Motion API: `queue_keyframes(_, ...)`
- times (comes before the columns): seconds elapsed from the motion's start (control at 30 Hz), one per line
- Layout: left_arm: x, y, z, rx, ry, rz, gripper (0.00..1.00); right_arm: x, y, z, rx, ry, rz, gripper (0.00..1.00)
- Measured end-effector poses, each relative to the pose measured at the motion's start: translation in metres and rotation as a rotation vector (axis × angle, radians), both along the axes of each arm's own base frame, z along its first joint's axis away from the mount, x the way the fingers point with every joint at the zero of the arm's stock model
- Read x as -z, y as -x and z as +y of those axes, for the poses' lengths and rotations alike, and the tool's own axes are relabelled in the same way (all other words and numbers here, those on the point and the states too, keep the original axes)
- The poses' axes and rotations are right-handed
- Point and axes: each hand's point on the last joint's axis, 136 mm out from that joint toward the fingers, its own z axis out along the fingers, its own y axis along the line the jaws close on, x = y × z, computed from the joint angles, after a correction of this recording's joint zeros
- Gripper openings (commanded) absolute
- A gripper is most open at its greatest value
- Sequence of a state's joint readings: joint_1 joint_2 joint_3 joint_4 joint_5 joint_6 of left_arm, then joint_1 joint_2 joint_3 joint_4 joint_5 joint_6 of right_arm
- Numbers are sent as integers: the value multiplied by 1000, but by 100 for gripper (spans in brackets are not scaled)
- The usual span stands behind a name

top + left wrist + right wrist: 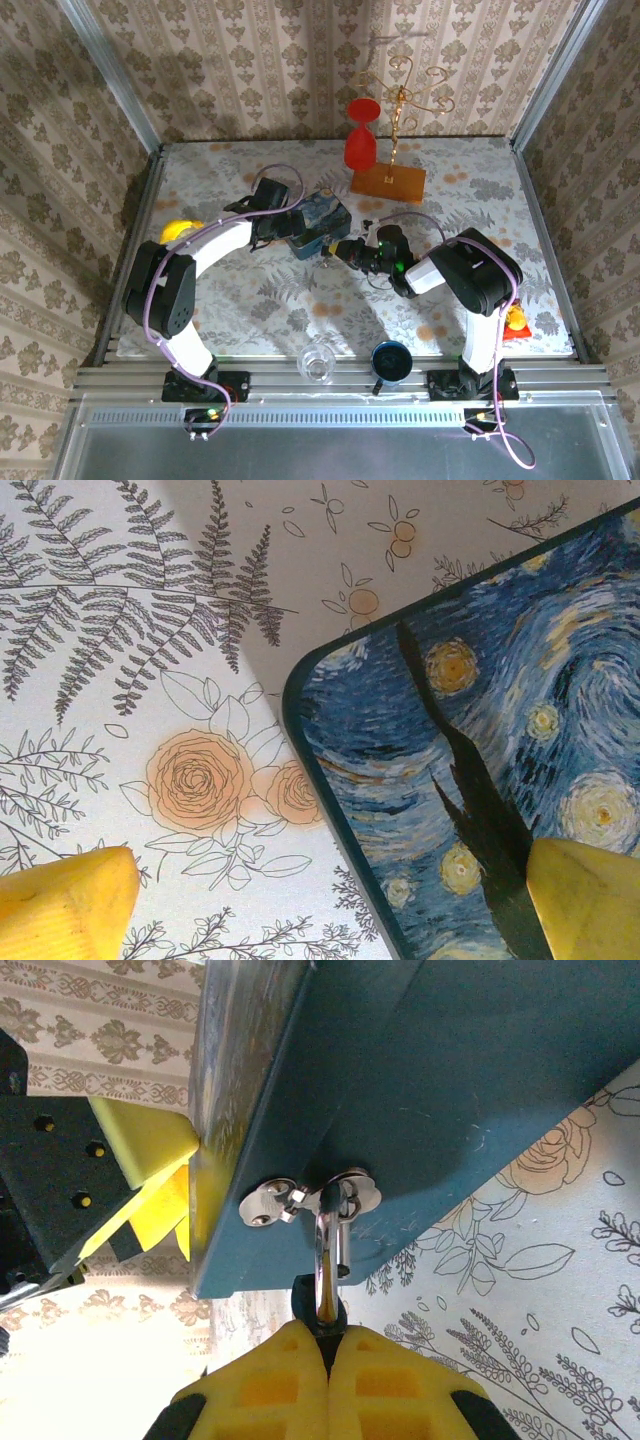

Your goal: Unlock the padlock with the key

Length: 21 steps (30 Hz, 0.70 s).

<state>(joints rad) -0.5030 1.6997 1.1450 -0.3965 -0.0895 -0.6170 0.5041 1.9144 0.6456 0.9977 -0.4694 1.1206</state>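
Where the blue swirl-painted tin [322,218] lies on the floral counter [250,300] between the two arms, the padlock [326,1260] is seen hooked to the silvery hasp [310,1196] on the tin's dark teal side wall. Its silvery shackle is threaded through the hasp. Its long axis is set straight out from that wall, with the shackle end toward the tin and the dark body end toward the right arm. The right jaws are pressed together, and their yellow fingers [270,1390] meet right at the padlock's dark body, where the shackle runs into the seam between them. Whether the body or something beyond it is pinched cannot be told. In the top view the axis is laid roughly along the counter, from the tin's near right corner toward the right wrist. The left jaws are held wide apart at the tin's other side: one yellow finger [65,905] is seen over the counter, the other over the painted lid, with the lid's rounded corner between them
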Motion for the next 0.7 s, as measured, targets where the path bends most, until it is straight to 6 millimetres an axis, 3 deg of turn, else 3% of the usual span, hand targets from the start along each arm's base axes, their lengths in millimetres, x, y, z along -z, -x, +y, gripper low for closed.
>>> queue_keyframes(0.7, 0, 5, 0, 9, 12, 10, 100, -8, -5, 3, 18, -116, 4, 0)
